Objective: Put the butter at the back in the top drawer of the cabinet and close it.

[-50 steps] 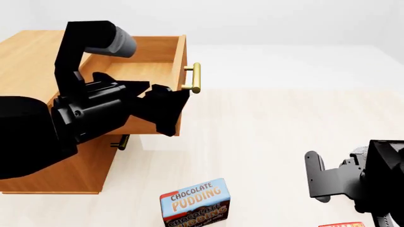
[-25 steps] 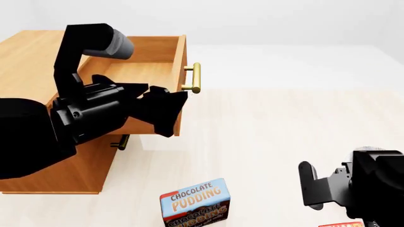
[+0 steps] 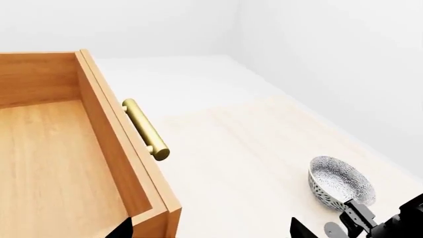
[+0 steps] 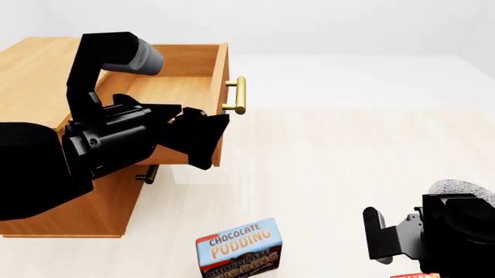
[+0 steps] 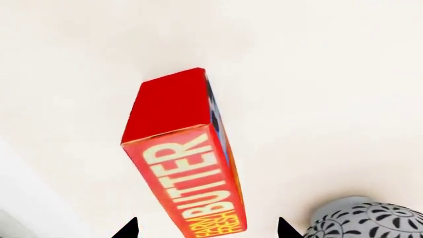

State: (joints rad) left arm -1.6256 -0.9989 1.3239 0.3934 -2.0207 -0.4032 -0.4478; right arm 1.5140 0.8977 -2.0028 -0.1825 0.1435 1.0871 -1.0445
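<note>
The butter (image 5: 185, 158), a red carton with white lettering, lies on the pale floor, and only a red sliver of the butter (image 4: 416, 275) shows at the head view's lower edge. My right gripper (image 5: 208, 230) is open, its two fingertips on either side of the carton's near end. In the head view the right gripper (image 4: 390, 243) hangs low at the right. The cabinet (image 4: 31, 63) stands at the left, its top drawer (image 4: 185, 61) pulled out and empty, brass handle (image 4: 238, 95) forward. My left gripper (image 4: 210, 136) is open at the drawer front's near corner. The left gripper (image 3: 211, 234) holds nothing.
A blue-and-brown Chocolate Pudding box (image 4: 240, 249) stands on the floor in front of the cabinet. A patterned bowl (image 4: 462, 188) sits beside the right arm, close to the butter; the same bowl (image 5: 367, 220) also appears in the right wrist view. A lower drawer handle (image 4: 148, 174) pokes out below.
My right arm has moved left and lower in the head view, uncovering the bowl behind it. The left arm has barely shifted at the drawer front.
</note>
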